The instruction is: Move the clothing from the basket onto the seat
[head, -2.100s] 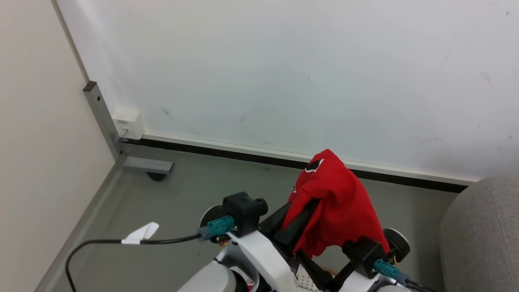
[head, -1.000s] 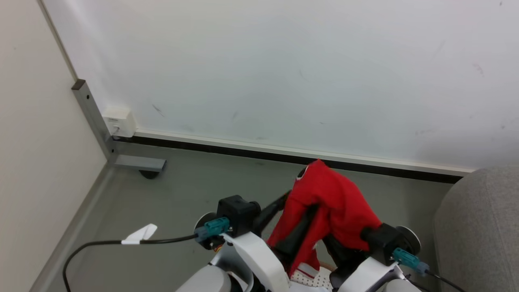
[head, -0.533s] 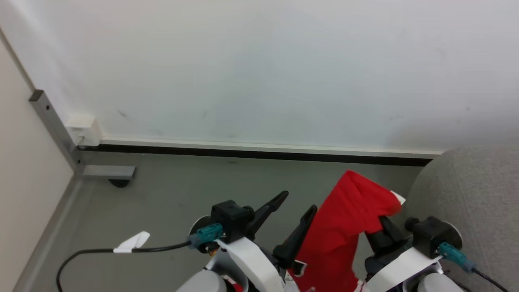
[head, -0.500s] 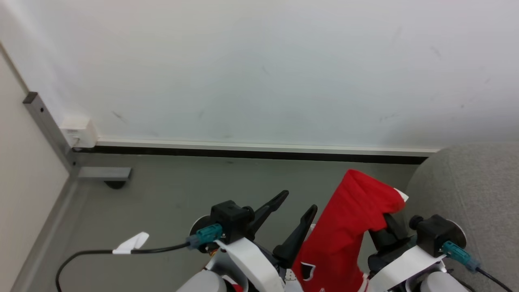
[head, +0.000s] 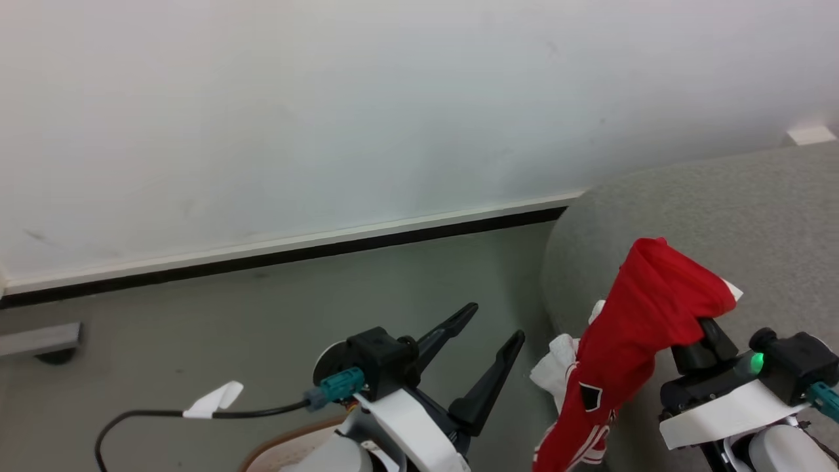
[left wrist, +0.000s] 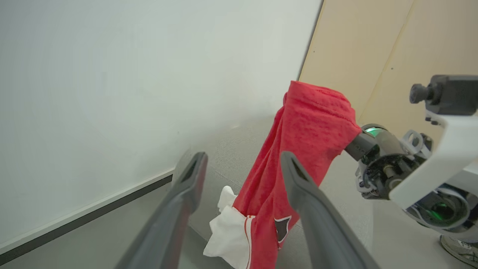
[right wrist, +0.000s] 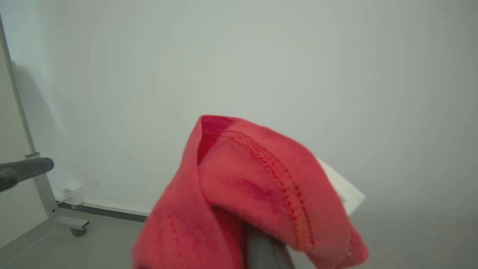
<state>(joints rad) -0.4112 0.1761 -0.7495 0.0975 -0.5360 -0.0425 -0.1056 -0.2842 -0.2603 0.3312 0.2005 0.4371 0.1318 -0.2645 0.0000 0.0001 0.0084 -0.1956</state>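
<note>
Lower right of frame: we hold red clothing [head: 645, 314] draped over right end effector [head: 708, 334], raised to clear grey seat [head: 721, 210] edge; grip hidden, we cannot tell. Left end effector [head: 495, 321] spread, empty, lower centre.

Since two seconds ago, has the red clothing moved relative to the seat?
Yes. The clothing went rightwards: it hung over the floor, left of the edge of the seat; now it hangs in front of the seat.

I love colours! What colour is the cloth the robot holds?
The clothing is bright red with white trim, clearest in left wrist view.
</note>
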